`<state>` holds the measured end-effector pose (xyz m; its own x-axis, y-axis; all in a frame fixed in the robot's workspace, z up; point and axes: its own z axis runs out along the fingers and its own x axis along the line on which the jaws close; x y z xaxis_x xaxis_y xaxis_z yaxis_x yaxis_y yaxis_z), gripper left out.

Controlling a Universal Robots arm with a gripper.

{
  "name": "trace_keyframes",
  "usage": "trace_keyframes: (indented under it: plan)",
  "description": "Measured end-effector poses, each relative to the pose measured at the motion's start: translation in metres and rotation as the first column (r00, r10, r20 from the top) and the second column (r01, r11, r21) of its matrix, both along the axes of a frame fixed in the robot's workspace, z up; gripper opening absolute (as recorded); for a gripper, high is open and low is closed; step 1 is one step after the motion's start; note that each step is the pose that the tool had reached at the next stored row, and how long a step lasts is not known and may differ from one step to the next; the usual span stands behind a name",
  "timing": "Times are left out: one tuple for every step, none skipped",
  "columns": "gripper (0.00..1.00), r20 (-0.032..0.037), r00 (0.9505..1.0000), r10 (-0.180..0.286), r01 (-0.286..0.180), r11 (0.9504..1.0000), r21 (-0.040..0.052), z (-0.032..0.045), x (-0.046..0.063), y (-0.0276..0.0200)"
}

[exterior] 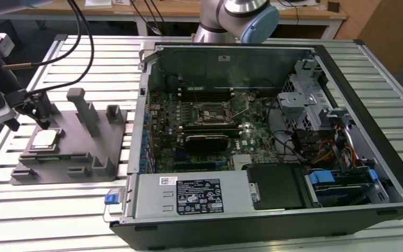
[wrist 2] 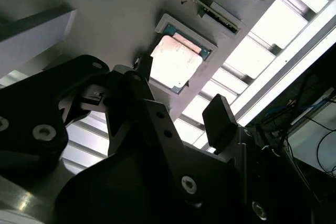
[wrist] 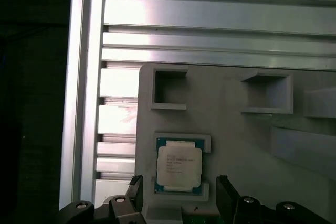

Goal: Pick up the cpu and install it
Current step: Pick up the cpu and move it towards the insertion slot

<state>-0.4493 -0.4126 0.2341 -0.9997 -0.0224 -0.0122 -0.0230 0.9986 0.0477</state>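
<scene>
The cpu [exterior: 44, 139] is a small square chip with a pale metal top, lying flat in a recess of the grey holder [exterior: 82, 152] at the exterior view's left. In both wrist views the cpu [wrist 2: 176, 61] [wrist: 178, 167] sits in its framed pocket. My gripper [exterior: 28, 125] hangs just above and slightly to the exterior view's left of the chip, apart from it. It is open, its two dark fingertips [wrist 2: 219, 121] [wrist: 135, 192] spread wider than the chip with nothing between them. The motherboard's dark socket [exterior: 211, 111] with its metal frame lies inside the open computer case.
The open computer case [exterior: 272, 131] takes up the middle and the exterior view's right, with a drive cage [exterior: 306, 100] and cables. Upright posts [exterior: 82, 107] rise from the grey holder beside the gripper. The slatted metal table [exterior: 69, 58] runs underneath.
</scene>
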Motion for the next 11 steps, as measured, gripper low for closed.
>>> trace_keyframes:
  plan:
    - [0.66, 0.0001, 1.0000, 0.000, 0.000, 1.0000, 0.0003, -0.0005, 0.000, 0.0000]
    - [0.66, 0.0002, 1.0000, 0.000, 0.000, 1.0000, 0.0005, -0.0010, 0.000, 0.0000]
    - [0.66, 0.0002, 1.0000, 0.000, 0.000, 1.0000, 0.0006, -0.0017, 0.000, 0.0000]
    - [0.66, 0.0001, 1.0000, 0.000, 0.000, 1.0000, 0.0007, -0.0023, 0.000, 0.0000]
    - [0.66, 0.0001, 1.0000, 0.000, 0.000, 1.0000, 0.0008, -0.0032, 0.000, 0.0000]
    - [0.66, 0.0000, 1.0000, 0.000, 0.000, 1.0000, 0.0014, -0.0042, 0.000, 0.0000]
    - [0.66, 0.0000, 1.0000, 0.000, 0.000, 1.0000, 0.0020, -0.0053, 0.000, -0.0001]
    - [0.66, 0.0000, 1.0000, 0.000, 0.000, 1.0000, 0.0022, -0.0066, 0.001, -0.0001]
    - [0.66, -0.0001, 1.0000, -0.001, 0.001, 1.0000, 0.0024, -0.0081, 0.001, 0.0000]
    - [0.66, -0.0001, 1.0000, -0.001, 0.001, 1.0000, 0.0025, -0.0097, 0.001, 0.0000]
    - [0.66, -0.0002, 1.0000, -0.002, 0.002, 1.0000, 0.0026, -0.0112, 0.001, 0.0000]
